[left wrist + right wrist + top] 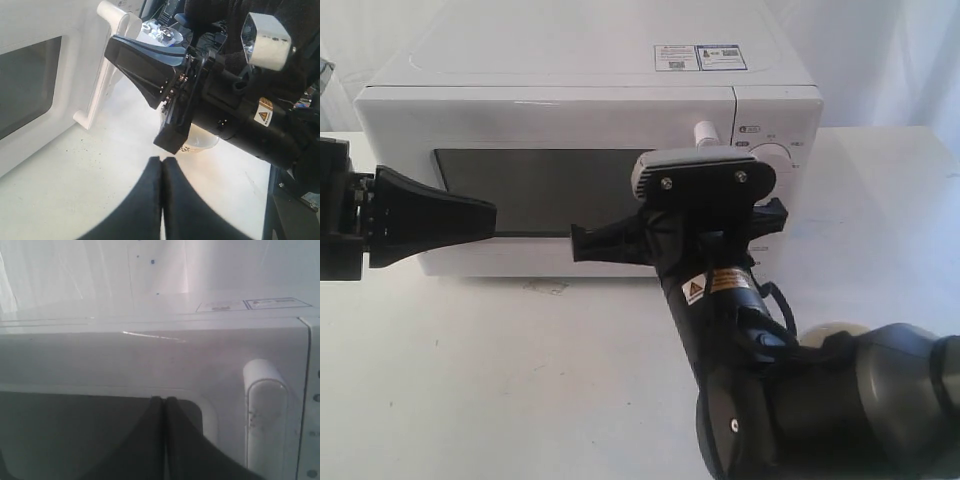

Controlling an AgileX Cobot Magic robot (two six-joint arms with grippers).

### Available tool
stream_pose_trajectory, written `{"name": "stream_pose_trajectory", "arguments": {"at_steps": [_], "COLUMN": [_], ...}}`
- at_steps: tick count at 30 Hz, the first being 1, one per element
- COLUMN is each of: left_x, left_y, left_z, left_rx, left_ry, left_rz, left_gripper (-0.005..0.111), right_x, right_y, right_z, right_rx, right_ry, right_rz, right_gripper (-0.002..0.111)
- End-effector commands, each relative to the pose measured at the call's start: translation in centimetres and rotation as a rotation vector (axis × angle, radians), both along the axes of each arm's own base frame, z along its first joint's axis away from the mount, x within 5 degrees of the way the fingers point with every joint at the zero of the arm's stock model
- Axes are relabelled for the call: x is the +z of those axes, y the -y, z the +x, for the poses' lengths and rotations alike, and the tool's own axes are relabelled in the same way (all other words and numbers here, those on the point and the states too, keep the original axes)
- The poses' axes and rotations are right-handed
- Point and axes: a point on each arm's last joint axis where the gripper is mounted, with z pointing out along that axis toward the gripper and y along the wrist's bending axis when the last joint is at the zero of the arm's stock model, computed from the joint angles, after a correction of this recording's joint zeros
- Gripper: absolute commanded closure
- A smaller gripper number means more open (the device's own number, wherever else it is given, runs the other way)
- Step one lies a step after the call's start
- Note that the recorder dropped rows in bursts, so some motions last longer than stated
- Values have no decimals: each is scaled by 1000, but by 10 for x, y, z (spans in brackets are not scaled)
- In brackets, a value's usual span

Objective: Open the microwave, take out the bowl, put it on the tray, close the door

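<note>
The white microwave (570, 70) stands at the back of the table with its door (550, 125) closed. Nothing shows through the dark window (550, 185), and the bowl is on the table beneath my right arm. My left gripper (492, 215) (162, 160) is shut and empty, hovering in front of the window's left half. My right gripper (164, 400) (111, 49) is also shut on nothing. It points at the window's upper right corner, just beside the white bar handle (265, 415) (107, 65) (705, 132) and apart from it. In the exterior view its wrist camera hides its fingers.
The right arm (750, 330) crosses the table in front of the knob panel (780, 150), hiding most of it. The pale round bowl (202, 144) (840, 330) lies on the white table (520, 380) beneath that arm, mostly hidden. Stickers (700, 57) sit on the microwave's top.
</note>
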Motion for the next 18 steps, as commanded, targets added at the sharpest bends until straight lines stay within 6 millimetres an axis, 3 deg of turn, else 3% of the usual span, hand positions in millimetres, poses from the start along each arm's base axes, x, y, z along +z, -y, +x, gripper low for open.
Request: {"name": "stream_pose_trajectory", "arguments": {"at_steps": [1, 6, 9, 13, 18], "left_x": [4, 4, 4, 4, 4], "left_y": [1, 1, 1, 1, 1], "left_z": [-2, -2, -2, -2, -2], "left_rx": [-9, -9, -9, -7, -7], "left_ry": [6, 6, 6, 7, 7], "left_rz": [-17, -17, -17, -16, -16], "left_gripper": [107, 107, 107, 107, 107], "right_x": [-3, -7, -11, -6, -1], "right_y": [-6, -24, -31, -32, -14], "right_z": [-15, -40, -71, -99, -112], "right_rx": [50, 143, 246, 330, 255], "right_ry": [2, -12, -27, -28, -69], "right_rz": [-19, -31, -56, -47, -58], "right_gripper": [108, 108, 108, 108, 108]}}
